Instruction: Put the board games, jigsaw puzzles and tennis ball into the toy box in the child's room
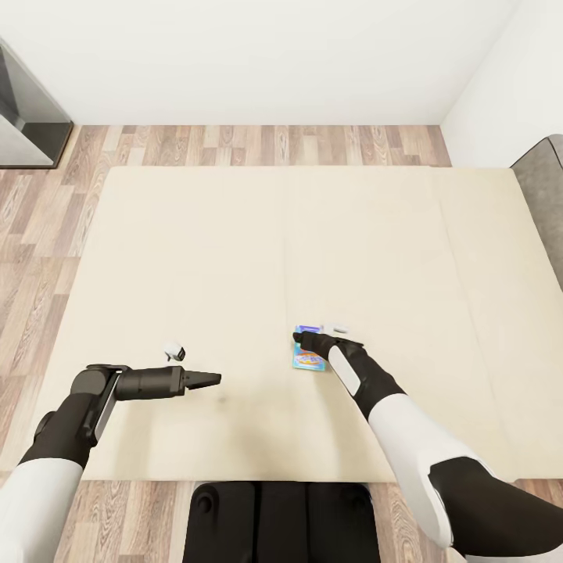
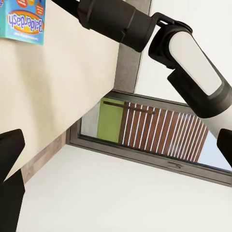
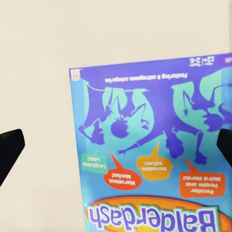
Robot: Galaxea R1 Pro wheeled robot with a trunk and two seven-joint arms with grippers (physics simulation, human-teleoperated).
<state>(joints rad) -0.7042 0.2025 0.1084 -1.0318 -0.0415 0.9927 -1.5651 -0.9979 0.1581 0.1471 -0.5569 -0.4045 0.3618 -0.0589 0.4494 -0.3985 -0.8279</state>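
With your right gripper (image 1: 301, 338) spread wide and empty right above the small blue board game (image 1: 308, 359) lying flat on the bed (image 1: 195, 250), and the left gripper (image 1: 209, 380) seemingly open too, lower squarely and pinch one thin edge.

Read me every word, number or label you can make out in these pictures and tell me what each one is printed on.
"Balderdash": the title on the blue board game lying on the bed, readable in both wrist views.
"12+" and "2-6": small print near one corner of the same box.
"11": seemingly, in a small red badge at another corner.
The speech-bubble captions read "Peculiar People and Weird Words!", "Marvelous Movies!", "Incredible Initials!" and "Laughable Laws!", and the line along the box's edge "Featuring 5 outrageous categories".
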